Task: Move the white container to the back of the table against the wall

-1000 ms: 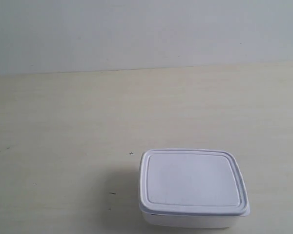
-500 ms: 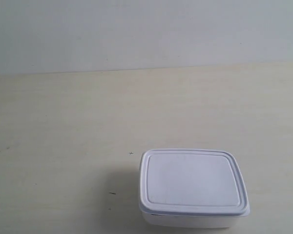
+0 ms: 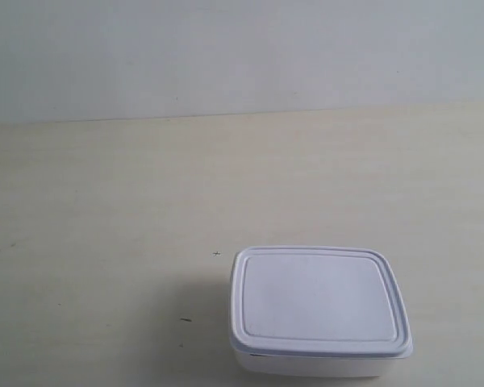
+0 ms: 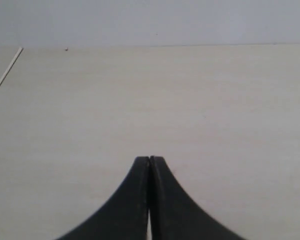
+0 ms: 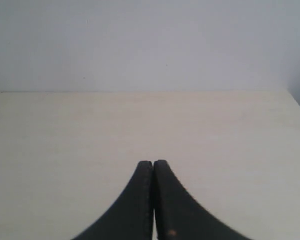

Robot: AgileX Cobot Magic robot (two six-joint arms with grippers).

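Note:
The white container, lidded and upright, sits on the cream table near the front edge of the exterior view, right of centre. The pale wall rises behind the table's far edge. Neither arm shows in the exterior view. In the left wrist view my left gripper is shut with nothing between its black fingers, over bare tabletop. My right gripper is likewise shut and empty, facing the wall. The container appears in neither wrist view.
A few tiny dark specks mark the tabletop left of the container. The left wrist view shows a thin pale line running across the table. The table's corner and side edge show in the right wrist view.

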